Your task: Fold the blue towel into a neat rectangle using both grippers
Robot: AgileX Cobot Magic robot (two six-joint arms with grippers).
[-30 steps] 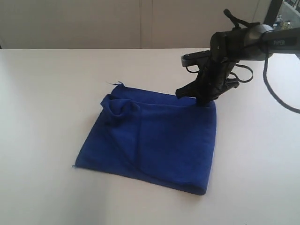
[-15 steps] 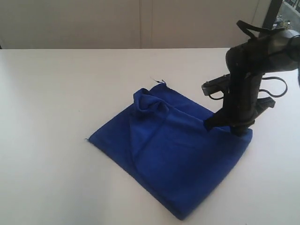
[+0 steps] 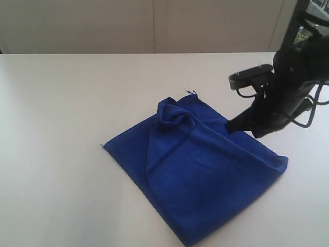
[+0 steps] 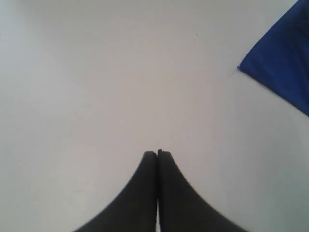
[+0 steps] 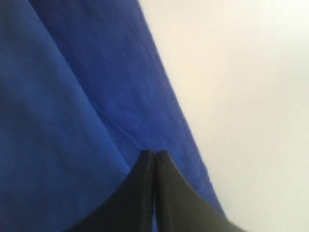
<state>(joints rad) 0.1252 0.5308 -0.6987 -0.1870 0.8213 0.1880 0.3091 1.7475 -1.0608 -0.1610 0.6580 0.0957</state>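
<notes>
We see a bright, evenly lit exterior view: the white worktop (image 3: 61,103) is close to washed out, with daylight glare at the upper right corner. The towel (image 3: 205,170) throws only a thin, soft shadow along its near edge, and its folds show as gentle darker bands. The right arm (image 3: 288,87) reads as a near-black, slightly smeared mass with little detail. In both wrist views the jaws are soft-edged, unfocused silhouettes. The right wrist view blurs the towel's weave and tints the worktop cream; the left looks cooler and greyer.
</notes>
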